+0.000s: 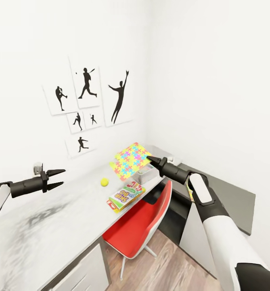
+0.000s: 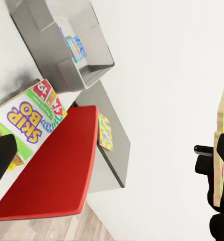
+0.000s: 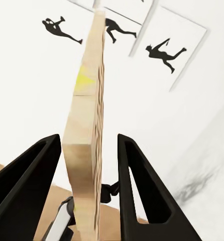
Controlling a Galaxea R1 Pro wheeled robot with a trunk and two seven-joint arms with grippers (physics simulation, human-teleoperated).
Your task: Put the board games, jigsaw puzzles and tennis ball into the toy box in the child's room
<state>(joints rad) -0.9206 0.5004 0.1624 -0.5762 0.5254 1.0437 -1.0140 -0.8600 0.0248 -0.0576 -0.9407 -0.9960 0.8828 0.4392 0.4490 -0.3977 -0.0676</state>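
My left gripper (image 1: 58,179) has its jaws spread apart with nothing between them, hovering over the near part of the table (image 1: 50,226). My right gripper (image 1: 150,159) pinches one edge of a jigsaw puzzle (image 1: 130,160), holding it tilted in the air above the toy box (image 2: 67,45) at the table's far end. The tennis ball (image 1: 105,182) sits mid-table, and the SKIP BO board game (image 1: 126,196) lies at the front edge above the red chair (image 1: 141,226).
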